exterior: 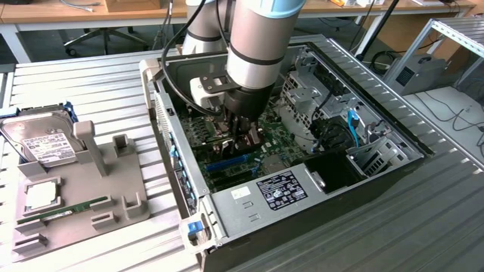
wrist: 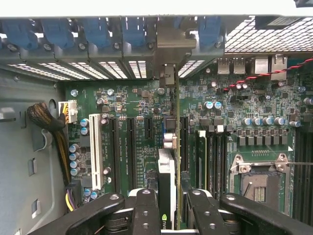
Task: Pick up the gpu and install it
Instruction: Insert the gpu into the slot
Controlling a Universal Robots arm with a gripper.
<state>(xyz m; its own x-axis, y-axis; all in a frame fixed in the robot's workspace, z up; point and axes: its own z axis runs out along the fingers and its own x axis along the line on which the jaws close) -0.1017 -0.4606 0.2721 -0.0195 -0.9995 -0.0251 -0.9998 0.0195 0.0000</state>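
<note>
One gpu (wrist: 167, 181) on edge, lengthwise along slots (wrist: 131, 152)

Wooden desks (exterior: 45, 11) behind ribbed tabletop (exterior: 83, 85)

Grey-and-silver jointed robot arm (exterior: 253, 39) comes in from above, last link near vertical, pointing straight down. Black wrist section (exterior: 246, 102) sits under the silver tube, with a white bracket (exterior: 208, 88) bolted to its side toward the exterior view's left. Black two-finger gripper (exterior: 236, 133) faces down. Wrist view, same gripper (wrist: 170, 196): both black metal fingers (wrist: 145, 208) run roughly parallel, partly closed, clamped on a flat green circuit card (wrist: 167, 171) held edge-on between them, one finger on each face. Grip looks square, no visible tilt.
</note>
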